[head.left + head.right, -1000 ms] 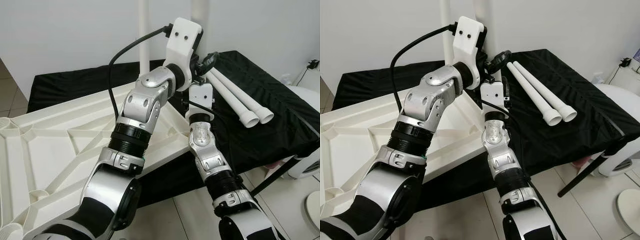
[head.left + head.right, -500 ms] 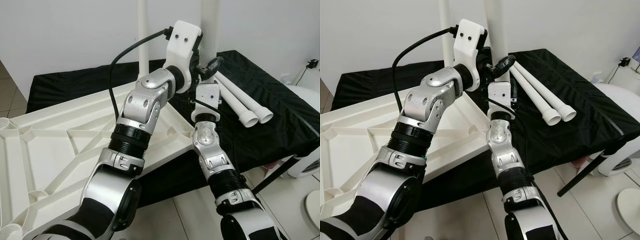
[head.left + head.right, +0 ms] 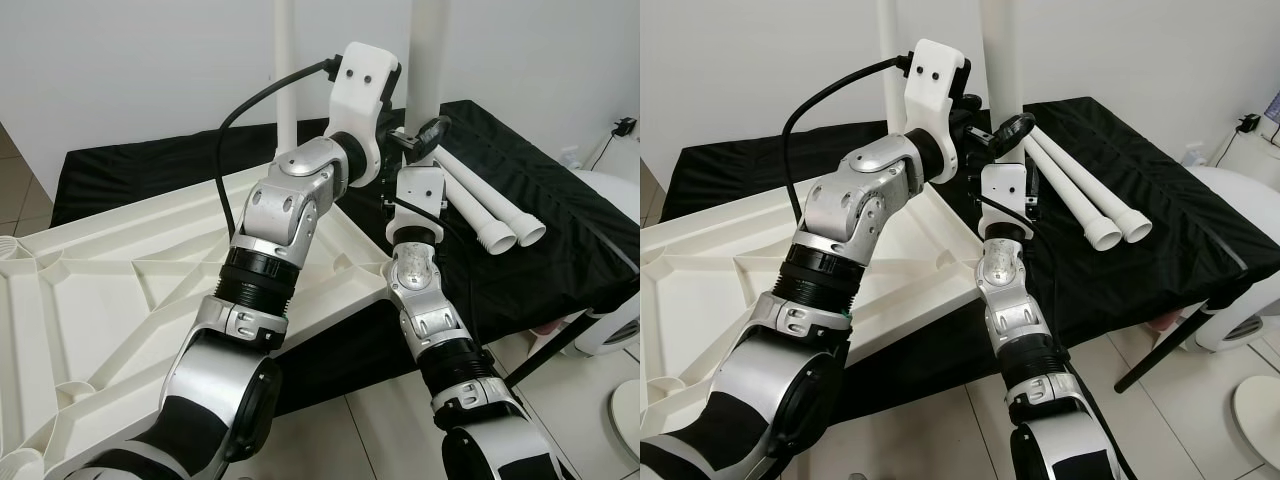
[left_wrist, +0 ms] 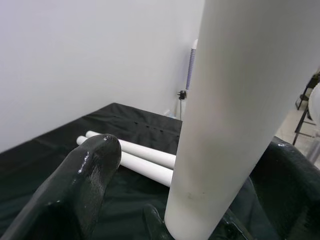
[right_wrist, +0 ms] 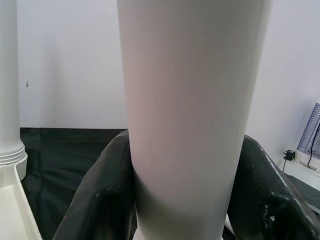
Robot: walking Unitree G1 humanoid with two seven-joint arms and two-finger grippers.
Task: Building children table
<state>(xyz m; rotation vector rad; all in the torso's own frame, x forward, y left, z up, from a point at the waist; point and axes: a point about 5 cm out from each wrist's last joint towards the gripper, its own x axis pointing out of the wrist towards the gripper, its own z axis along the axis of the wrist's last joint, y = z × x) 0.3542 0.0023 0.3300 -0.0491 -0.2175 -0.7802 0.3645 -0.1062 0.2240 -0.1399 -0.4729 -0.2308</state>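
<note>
Black cloth covers the worktop [image 3: 560, 230] against a white wall. Only the right pincer closes round one upright white leg [image 3: 1002, 50]: right pincer [image 5: 182, 165] fingers hug either side, left pincer [image 4: 195, 200] fingers stand open about it. Its top is cut off, its foot hidden behind the wrists. A second leg [image 3: 285, 60] stands upright in the upturned tabletop [image 3: 110, 290]; two spare legs [image 3: 1080, 195] lie side by side, slanting across the cloth.

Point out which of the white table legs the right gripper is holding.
The upright leg held over the black cloth, between the left gripper and right gripper. Another leg stands untouched farther back, and two spare legs lie flat on the black cloth.
</note>
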